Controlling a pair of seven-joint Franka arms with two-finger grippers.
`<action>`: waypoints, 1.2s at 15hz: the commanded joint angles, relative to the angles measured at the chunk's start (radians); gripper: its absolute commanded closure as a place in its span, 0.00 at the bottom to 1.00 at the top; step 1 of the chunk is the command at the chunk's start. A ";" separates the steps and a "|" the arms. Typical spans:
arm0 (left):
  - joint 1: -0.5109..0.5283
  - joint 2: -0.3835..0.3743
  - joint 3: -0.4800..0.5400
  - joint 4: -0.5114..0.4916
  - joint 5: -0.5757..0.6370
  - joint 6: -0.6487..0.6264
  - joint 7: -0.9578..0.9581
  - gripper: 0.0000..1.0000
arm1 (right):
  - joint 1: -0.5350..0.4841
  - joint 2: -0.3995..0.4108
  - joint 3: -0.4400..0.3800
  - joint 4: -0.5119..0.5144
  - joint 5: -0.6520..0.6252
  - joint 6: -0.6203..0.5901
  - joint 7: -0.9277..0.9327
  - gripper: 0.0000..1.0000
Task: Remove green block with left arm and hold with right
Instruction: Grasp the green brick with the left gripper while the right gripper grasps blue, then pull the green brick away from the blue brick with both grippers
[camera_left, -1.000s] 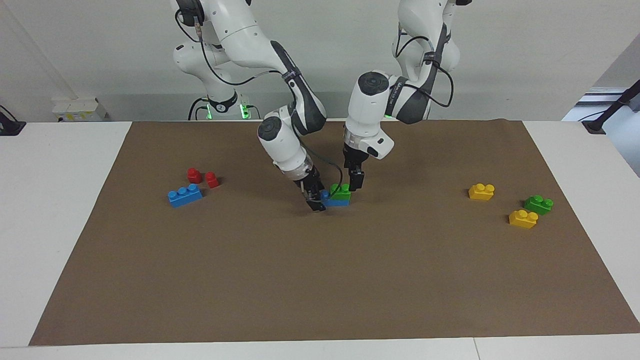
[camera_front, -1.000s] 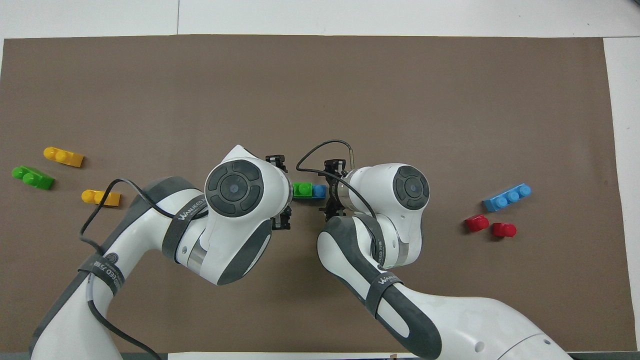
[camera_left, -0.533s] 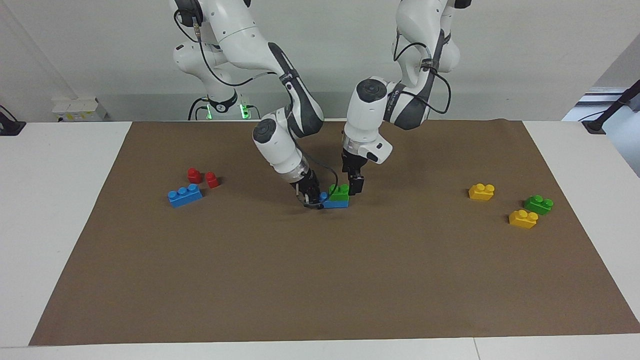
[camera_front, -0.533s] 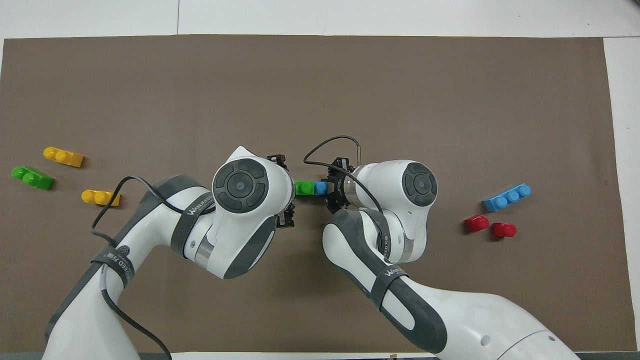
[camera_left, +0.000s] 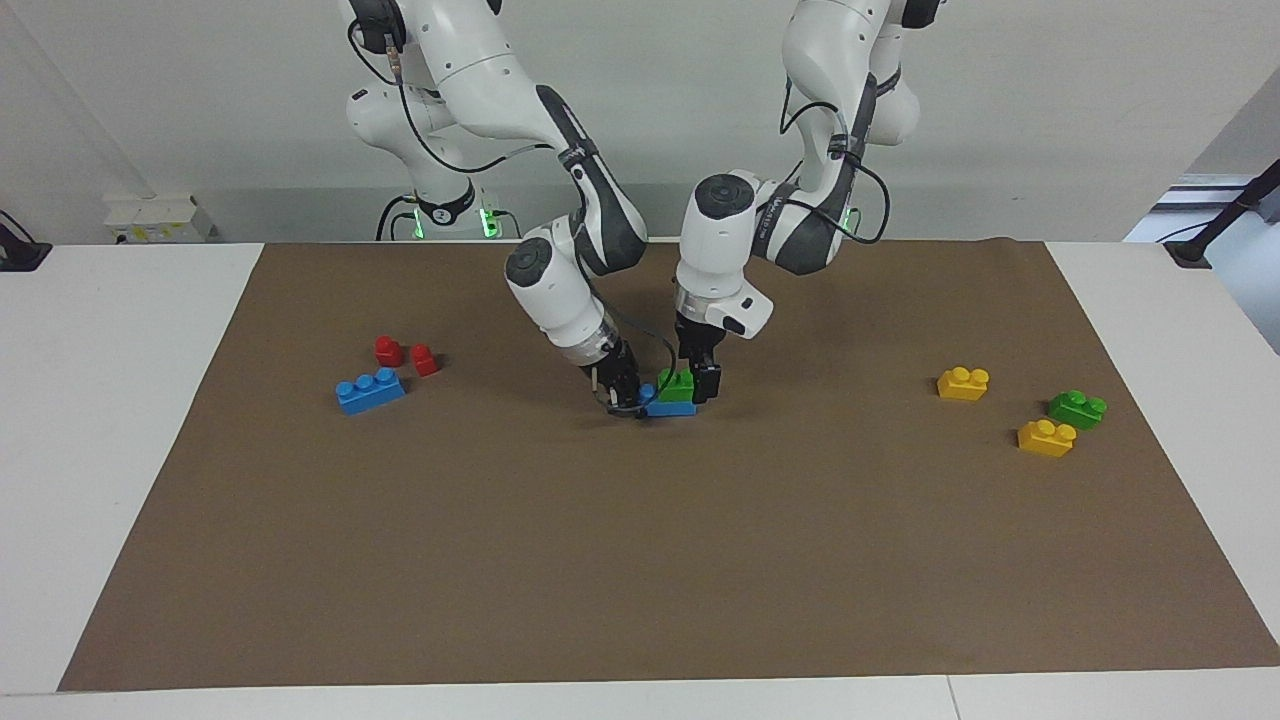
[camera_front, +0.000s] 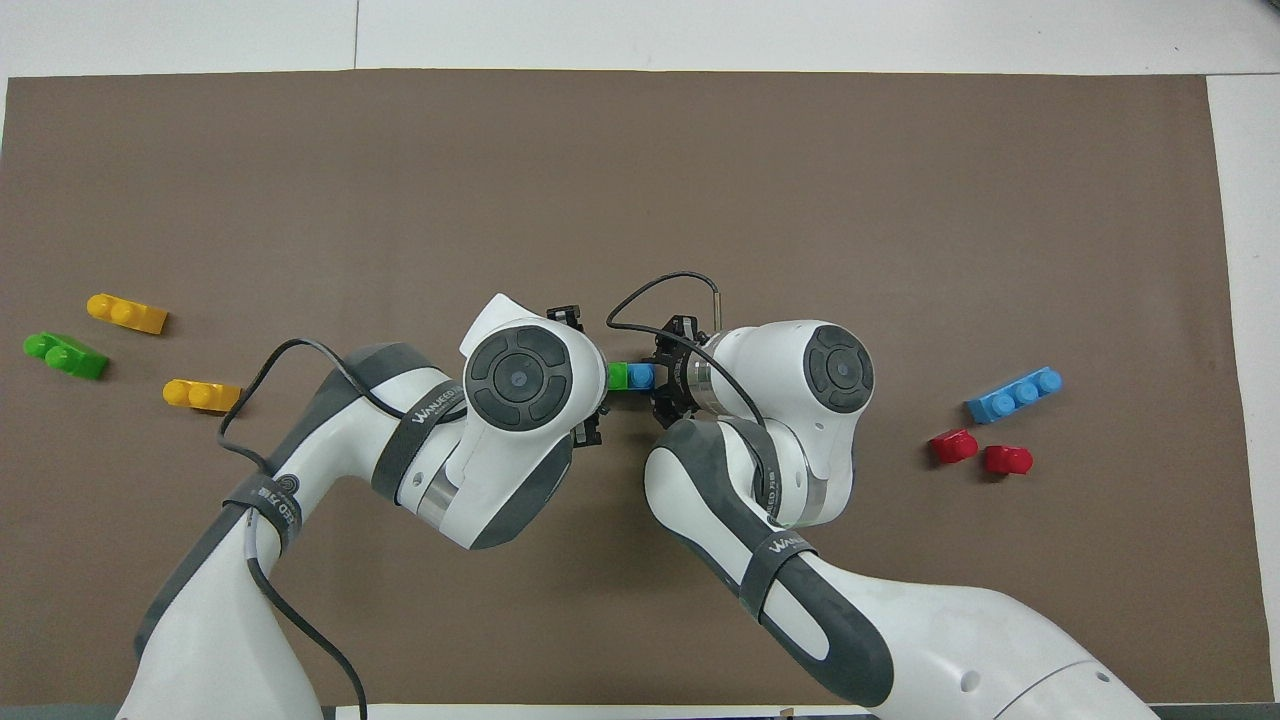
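Note:
A green block (camera_left: 677, 383) sits on one end of a blue brick (camera_left: 668, 406) in the middle of the brown mat; both also show in the overhead view, the green block (camera_front: 618, 376) beside the blue brick's bare stud (camera_front: 641, 376). My left gripper (camera_left: 702, 383) is coming down above the green block, at its end toward the left arm, and is open. My right gripper (camera_left: 628, 398) is tilted and shut on the blue brick's other end. In the overhead view both wrists cover most of the fingers.
A second green block (camera_left: 1077, 408) and two yellow bricks (camera_left: 963, 383) (camera_left: 1046, 438) lie toward the left arm's end. A long blue brick (camera_left: 370, 390) and two red pieces (camera_left: 388, 350) (camera_left: 424, 359) lie toward the right arm's end.
My left gripper has come down and moved in toward the green block. My right gripper has closed on the blue brick.

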 joint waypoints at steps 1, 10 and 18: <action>-0.031 0.038 0.014 0.027 0.033 0.013 -0.037 0.00 | -0.002 0.005 0.007 -0.001 0.030 0.020 -0.030 1.00; -0.032 0.038 0.010 0.026 0.103 0.010 -0.032 1.00 | -0.002 0.005 0.007 0.000 0.030 0.022 -0.030 1.00; -0.002 -0.053 0.008 0.027 0.103 -0.083 0.026 1.00 | -0.002 0.005 0.005 -0.001 0.030 0.022 -0.032 1.00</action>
